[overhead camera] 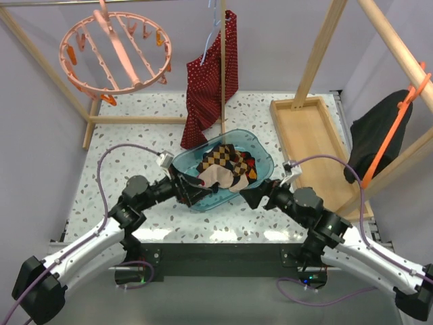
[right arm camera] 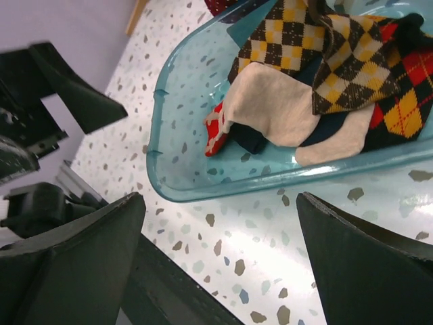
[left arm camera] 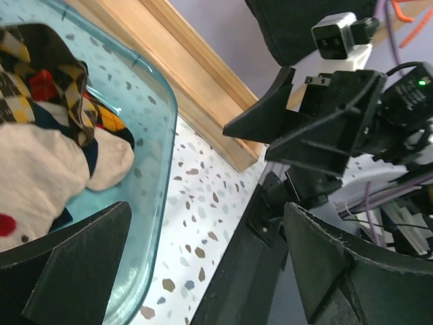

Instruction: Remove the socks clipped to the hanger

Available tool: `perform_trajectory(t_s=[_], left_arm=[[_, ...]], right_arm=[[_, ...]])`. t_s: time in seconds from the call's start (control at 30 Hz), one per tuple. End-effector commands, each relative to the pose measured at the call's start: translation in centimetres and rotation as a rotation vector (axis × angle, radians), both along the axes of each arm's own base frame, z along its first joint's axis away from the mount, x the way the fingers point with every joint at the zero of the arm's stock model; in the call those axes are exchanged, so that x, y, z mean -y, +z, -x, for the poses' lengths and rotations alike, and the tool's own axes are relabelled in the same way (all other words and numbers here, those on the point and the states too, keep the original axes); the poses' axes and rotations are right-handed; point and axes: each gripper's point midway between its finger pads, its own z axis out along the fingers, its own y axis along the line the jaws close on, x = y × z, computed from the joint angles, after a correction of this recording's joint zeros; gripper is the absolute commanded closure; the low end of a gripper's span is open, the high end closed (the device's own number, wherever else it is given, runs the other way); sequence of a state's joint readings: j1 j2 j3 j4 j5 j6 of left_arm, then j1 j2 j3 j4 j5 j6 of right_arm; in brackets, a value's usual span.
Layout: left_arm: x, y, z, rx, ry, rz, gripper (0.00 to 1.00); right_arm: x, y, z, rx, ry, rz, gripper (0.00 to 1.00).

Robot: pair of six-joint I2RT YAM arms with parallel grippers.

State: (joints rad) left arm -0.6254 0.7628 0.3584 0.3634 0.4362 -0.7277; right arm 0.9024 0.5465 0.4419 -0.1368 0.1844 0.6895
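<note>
Lying in a loose heap, the socks [overhead camera: 229,168] fill the middle of the tub [overhead camera: 265,157], a shallow, rounded basin of clear teal plastic. Most are dark knit with argyle diamonds in yellow, orange and brown. A pale pink-beige one with a red motif drapes over the heap on the side nearer the arms. The hanger [overhead camera: 115,51] hangs well beyond the tub and to its left, a salmon-pink plastic ring with spokes, a hook and small pink and orange clips, all bare. The left gripper [overhead camera: 184,191] hovers above the tub's near left rim, its arm stretched forward from the base and bent at the elbow. Its black fingers [left arm camera: 74,271] stand wide apart, gripping nothing. The right gripper [overhead camera: 252,196] mirrors it at the tub's near right rim, arm folded at the elbow, fingers [right arm camera: 358,264] likewise spread wide and empty over the tub's near edge. Under the tub is a table [overhead camera: 135,135] of white speckled terrazzo. Behind the tub hangs a red white-dotted garment [overhead camera: 210,81]. Right of the tub lies a shallow wooden tray [overhead camera: 311,135], and farther right a black cloth [overhead camera: 369,139] droops from an orange hanger [overhead camera: 399,125].
</note>
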Motion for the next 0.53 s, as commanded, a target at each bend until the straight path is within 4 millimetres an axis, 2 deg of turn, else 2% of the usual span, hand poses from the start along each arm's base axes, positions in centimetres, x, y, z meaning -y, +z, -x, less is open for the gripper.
perform_trajectory(t_s=[0.0, 0.03, 0.07, 0.1, 0.17, 0.2, 0.27, 0.3, 0.37, 0.4, 0.47, 0.5], left_arm=[[-0.8, 2.4, 2.6, 0.075, -0.038, 0.203, 0.0], [-1.2, 1.7, 3.3, 0.065, -0.044, 0.22, 0.0], [-1.4, 1.4, 3.5, 0.066, -0.042, 0.226, 0.0], [-1.6, 0.2, 3.8, 0.045, -0.04, 0.221, 0.0], [-2.1, 0.8, 4.8, 0.077, -0.054, 0.275, 0.0], [-2.3, -0.5, 5.2, 0.059, -0.059, 0.276, 0.0], [-2.8, -0.3, 6.0, 0.075, -0.067, 0.331, 0.0], [-3.0, -1.9, 6.2, 0.049, -0.065, 0.331, 0.0], [-3.4, -1.5, 7.0, 0.06, -0.079, 0.397, 0.0], [-3.6, -3.2, 7.2, 0.025, -0.077, 0.4, 0.0], [-4.2, -2.6, 8.1, 0.019, -0.097, 0.485, 0.0], [-4.1, -2.9, 8.0, 0.006, -0.099, 0.471, 0.0]], right_arm=[[1.2, 1.5, 0.2, 0.011, -0.09, -0.246, 0.01], [1.5, 0.0, 0.3, -0.004, -0.094, -0.239, 0.01], [1.7, -0.4, 0.5, -0.007, -0.098, -0.248, 0.02], [1.9, -0.9, 0.7, -0.018, -0.1, -0.257, 0.01], [2.3, -2.1, 1.1, -0.023, -0.101, -0.269, 0.01], [2.5, -2.8, 1.2, -0.037, -0.104, -0.262, 0.01], [2.8, -3.5, 1.5, -0.033, -0.103, -0.263, 0.01], [3.0, -4.6, 1.6, -0.04, -0.107, -0.236, 0.01], [3.6, -4.8, 1.5, -0.032, -0.127, -0.24, 0.01], [3.8, -6.2, 1.6, -0.049, -0.131, -0.208, 0.01], [4.3, -7.0, 1.4, -0.051, -0.159, -0.198, 0.01], [4.4, -7.7, 1.4, -0.074, -0.168, -0.191, 0.01]])
